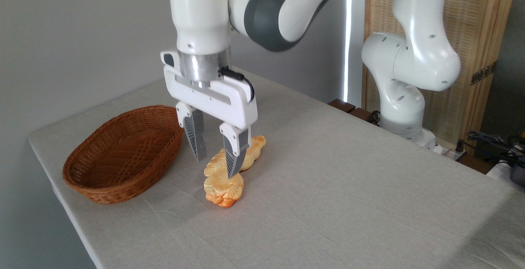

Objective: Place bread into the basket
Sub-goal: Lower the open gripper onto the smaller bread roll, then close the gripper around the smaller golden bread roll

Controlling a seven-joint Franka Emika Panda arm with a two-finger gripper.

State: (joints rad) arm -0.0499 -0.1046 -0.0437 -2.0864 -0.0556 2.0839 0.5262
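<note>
Nearest the camera, the small round lumpy golden bun with a darker orange base (224,190) lay on the pale grey cloth-covered table (328,203), touching the near end of a longer braided, pale golden loaf (248,155) that ran away from it toward the back right. Neither bread was lifted; both rested flat on the cloth.

Just above and slightly behind the bun hung the white two-finger gripper with grey ribbed pads (213,167), its fingers parted with an empty gap between them and pointing straight down. The right fingertip stood in front of the place where bun and loaf meet; the left one hung over bare cloth just beside them. Nothing was held.

By my reading, the step in hand was the approach for the grasp. The next move called for bringing the fingers down on either side of the bun alone (the loaf pressed against it made that awkward, since a finger could come down on the loaf or drag it along), then closing.

Farther left, near but apart from the breads, sat the oval reddish-brown woven wicker basket (102,178), shallow with flaring sides. It held nothing; its weave showed bare across the bottom. Behind everything, at the far right, rose the white arm base (406,96).
</note>
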